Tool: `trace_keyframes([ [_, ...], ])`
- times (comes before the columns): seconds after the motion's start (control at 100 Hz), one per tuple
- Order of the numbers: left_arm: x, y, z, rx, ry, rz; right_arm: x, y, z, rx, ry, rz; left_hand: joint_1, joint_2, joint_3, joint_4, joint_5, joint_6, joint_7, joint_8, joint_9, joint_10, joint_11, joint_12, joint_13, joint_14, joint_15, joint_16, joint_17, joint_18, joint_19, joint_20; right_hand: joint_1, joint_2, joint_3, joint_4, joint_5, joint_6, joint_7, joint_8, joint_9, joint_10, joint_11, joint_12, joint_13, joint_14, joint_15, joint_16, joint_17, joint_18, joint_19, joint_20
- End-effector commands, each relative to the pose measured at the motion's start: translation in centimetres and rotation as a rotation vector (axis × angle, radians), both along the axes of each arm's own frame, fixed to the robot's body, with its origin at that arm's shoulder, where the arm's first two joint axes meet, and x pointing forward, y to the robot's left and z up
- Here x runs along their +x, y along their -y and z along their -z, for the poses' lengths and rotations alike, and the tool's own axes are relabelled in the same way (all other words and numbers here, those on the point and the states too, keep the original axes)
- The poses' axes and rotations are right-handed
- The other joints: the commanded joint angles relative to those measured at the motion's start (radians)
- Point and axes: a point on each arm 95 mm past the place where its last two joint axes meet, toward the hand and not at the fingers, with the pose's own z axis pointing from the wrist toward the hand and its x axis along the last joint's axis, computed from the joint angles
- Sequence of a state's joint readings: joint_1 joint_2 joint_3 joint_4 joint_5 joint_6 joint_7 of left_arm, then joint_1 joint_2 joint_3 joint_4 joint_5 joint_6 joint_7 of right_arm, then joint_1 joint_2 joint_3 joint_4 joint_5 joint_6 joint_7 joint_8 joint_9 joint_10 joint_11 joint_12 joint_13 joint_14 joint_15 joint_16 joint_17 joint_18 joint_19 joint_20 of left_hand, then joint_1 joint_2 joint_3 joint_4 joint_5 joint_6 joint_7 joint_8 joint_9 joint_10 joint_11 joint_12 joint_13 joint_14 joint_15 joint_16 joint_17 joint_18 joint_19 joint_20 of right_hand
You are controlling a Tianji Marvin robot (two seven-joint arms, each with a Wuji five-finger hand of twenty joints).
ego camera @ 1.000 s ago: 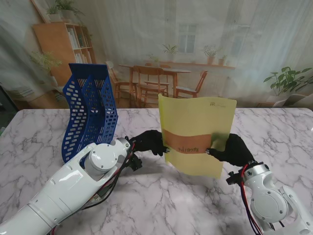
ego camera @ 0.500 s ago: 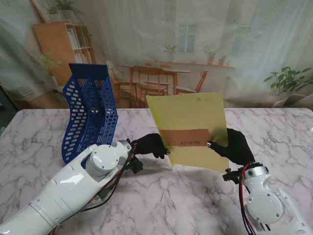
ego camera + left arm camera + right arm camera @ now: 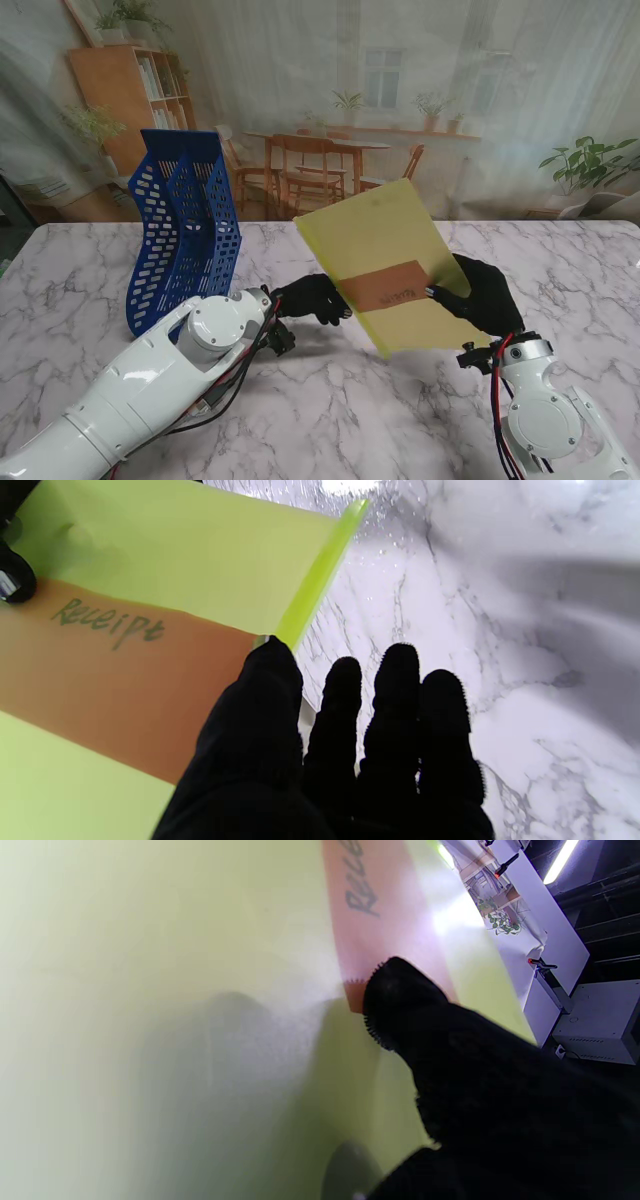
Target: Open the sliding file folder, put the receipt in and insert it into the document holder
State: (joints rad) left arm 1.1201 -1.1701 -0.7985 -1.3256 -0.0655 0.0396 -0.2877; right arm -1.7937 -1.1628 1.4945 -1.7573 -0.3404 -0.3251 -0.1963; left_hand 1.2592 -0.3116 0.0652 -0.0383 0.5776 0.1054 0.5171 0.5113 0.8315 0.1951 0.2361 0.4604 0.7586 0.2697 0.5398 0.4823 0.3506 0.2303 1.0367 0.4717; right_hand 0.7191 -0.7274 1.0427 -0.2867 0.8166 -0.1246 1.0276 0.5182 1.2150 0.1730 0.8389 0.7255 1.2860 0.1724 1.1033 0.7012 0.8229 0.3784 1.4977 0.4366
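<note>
Above the marble tabletop, the yellow folder with the receipt inside tilts, the right hand's fingers clamped on its edge, the left hand's only touching the opposite edge. Blue document holder stands left.

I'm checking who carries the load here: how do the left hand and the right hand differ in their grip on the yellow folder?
The right hand pinches the yellow folder firmly, thumb on the receipt's end; the left hand only touches the opposite edge with its thumb. The right hand sits farther from me, the left nearer the blue document holder. Both wear black gloves.
</note>
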Motion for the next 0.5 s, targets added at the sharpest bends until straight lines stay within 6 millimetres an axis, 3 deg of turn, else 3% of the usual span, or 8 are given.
trace_keyframes([
  [0.0, -0.30, 0.54, 0.28, 0.008, -0.022, 0.038, -0.06, -0.15, 0.07, 0.009, -0.003, 0.006, 0.032, 0.018, -0.052, 0.009, -0.021, -0.037, -0.044, -0.022, -0.037, -0.026, 0.039, -0.024, -0.014, 0.014, -0.010, 0.009, -0.016, -0.043, -0.006, 0.010, 0.089, 0.036, 0.065, 0.044, 0.034, -0.105, 0.090, 0.051, -0.004, -0.004, 0.029, 0.008, 0.021, -0.035, 0.025, -0.007, 0.015, -0.013, 0.015, 0.005],
  [0.1, -0.38, 0.71, 0.38, -0.001, -0.026, 0.038, -0.07, -0.19, 0.00, 0.013, 0.000, 0.008, 0.031, -0.007, -0.026, 0.019, 0.016, -0.034, -0.030, -0.004, 0.000, -0.023, 0.055, -0.028, 0.000, 0.013, -0.004, 0.012, -0.006, -0.043, 0.000, 0.014, 0.089, 0.037, 0.064, 0.044, 0.034, -0.105, 0.090, 0.050, -0.005, -0.003, 0.030, 0.008, 0.021, -0.036, 0.025, -0.007, 0.015, -0.013, 0.015, 0.005],
  [0.25, -0.39, 0.83, 0.39, -0.021, -0.022, 0.009, -0.09, -0.20, -0.05, 0.012, -0.003, 0.010, 0.032, 0.027, 0.006, 0.000, 0.110, -0.002, 0.108, 0.043, 0.126, -0.023, 0.002, 0.022, 0.044, 0.008, 0.020, 0.017, 0.027, -0.041, 0.032, 0.025, 0.089, 0.036, 0.064, 0.044, 0.033, -0.104, 0.090, 0.049, -0.004, -0.002, 0.031, 0.006, 0.022, -0.034, 0.025, -0.007, 0.015, -0.013, 0.015, 0.005],
  [0.49, -0.37, 0.85, 0.31, -0.040, -0.010, -0.018, -0.11, -0.29, 0.25, -0.007, -0.014, 0.010, 0.032, 0.034, -0.027, 0.007, 0.128, 0.017, 0.166, 0.021, 0.153, -0.017, 0.039, 0.020, 0.077, 0.009, 0.045, 0.022, 0.053, -0.039, 0.057, 0.032, 0.090, 0.035, 0.065, 0.045, 0.035, -0.103, 0.091, 0.048, -0.003, 0.001, 0.034, 0.004, 0.023, -0.033, 0.030, -0.005, 0.014, -0.013, 0.015, 0.005],
])
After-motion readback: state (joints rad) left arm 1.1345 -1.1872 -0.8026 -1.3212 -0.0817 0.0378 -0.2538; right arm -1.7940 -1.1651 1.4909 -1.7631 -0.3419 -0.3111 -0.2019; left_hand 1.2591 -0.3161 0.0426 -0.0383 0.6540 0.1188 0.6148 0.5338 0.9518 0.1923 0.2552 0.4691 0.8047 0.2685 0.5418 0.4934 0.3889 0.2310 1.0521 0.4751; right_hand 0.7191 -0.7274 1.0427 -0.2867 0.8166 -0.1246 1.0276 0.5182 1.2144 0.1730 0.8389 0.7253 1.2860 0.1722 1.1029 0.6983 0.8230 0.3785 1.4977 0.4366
